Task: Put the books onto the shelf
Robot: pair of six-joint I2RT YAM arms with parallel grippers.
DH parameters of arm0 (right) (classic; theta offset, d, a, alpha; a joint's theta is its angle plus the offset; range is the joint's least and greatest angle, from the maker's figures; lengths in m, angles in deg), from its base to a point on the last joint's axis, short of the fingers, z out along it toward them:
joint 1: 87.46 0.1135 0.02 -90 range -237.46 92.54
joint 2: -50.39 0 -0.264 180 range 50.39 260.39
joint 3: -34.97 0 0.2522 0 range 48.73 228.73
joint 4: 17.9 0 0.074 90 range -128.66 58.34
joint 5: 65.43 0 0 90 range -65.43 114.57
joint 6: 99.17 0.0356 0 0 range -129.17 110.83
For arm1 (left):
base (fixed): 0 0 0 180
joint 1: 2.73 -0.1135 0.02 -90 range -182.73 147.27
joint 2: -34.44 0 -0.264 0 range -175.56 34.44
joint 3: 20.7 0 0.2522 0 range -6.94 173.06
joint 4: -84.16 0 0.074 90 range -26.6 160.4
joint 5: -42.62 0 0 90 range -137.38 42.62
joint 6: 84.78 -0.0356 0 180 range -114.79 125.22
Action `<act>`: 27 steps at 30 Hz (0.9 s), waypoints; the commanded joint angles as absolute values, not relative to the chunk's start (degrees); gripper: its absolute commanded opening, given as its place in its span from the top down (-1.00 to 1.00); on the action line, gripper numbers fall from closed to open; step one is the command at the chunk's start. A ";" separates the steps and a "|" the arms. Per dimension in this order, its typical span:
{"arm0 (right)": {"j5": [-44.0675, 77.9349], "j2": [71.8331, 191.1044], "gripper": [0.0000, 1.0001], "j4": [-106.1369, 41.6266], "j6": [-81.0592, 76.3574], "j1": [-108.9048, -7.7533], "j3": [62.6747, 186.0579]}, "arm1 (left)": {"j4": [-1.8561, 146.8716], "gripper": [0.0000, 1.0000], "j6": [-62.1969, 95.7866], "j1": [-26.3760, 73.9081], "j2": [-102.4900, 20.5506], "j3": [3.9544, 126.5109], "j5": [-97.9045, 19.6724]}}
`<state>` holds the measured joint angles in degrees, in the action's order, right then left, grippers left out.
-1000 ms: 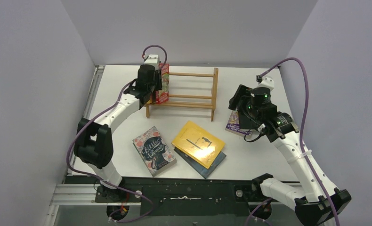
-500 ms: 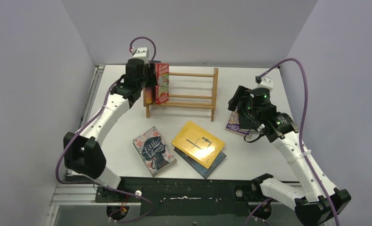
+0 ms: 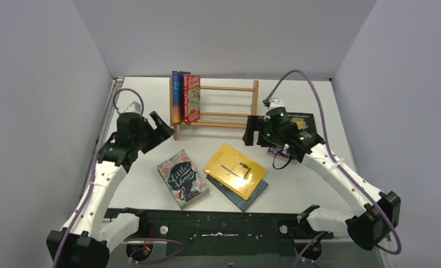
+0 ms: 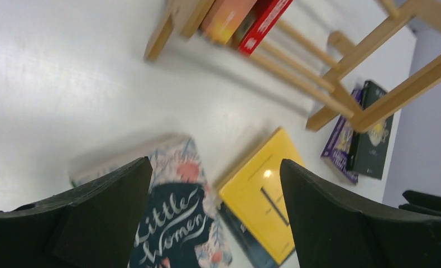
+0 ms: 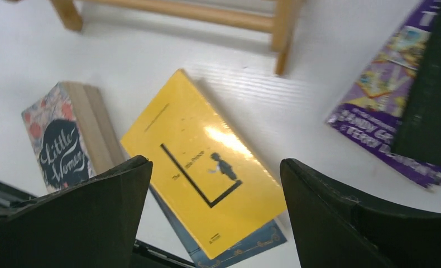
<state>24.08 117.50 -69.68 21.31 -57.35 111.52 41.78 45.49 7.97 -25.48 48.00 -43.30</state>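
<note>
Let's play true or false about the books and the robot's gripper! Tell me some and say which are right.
The red book stands upright on the shelf. True.
The yellow book lies on a dark blue book. True.
The left gripper holds the Little Women book. False: it is open and empty; that book lies on the table.
The purple book is on the shelf. False: it lies on the table by the black book.

table (image 3: 218, 137): white, flat top | back wall (image 3: 224, 33): plain pale grey | left wall (image 3: 39, 84), right wall (image 3: 397, 84): pale lavender-grey, flanking the table | black rail (image 3: 229, 224): along near edge | metal track (image 3: 113, 95): along left edge
</note>
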 commanded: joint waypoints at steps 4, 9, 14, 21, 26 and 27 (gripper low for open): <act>26.43 132.54 -0.78 -59.50 16.70 -40.20 118.32 | 26.00 -0.70 59.94 6.78 -12.61 35.66 -39.27; 26.55 146.17 -0.78 -60.21 14.18 -31.62 128.43 | 22.78 -0.70 63.04 5.98 -8.58 30.00 -37.41; 19.52 155.80 -0.73 -57.97 15.71 -29.01 133.85 | 22.14 -0.71 62.64 5.62 -9.76 27.45 -34.87; 18.07 163.05 -0.57 -58.37 19.89 -28.74 137.50 | 26.53 -0.70 62.48 5.53 -13.89 23.78 -31.18; 14.52 165.17 -0.33 -56.98 22.36 -28.83 136.36 | 30.64 -0.36 62.43 5.53 -16.05 21.56 -29.11; 12.94 165.33 -0.23 -56.33 22.60 -28.83 135.88 | 31.46 -0.27 62.43 5.53 -16.31 21.23 -28.56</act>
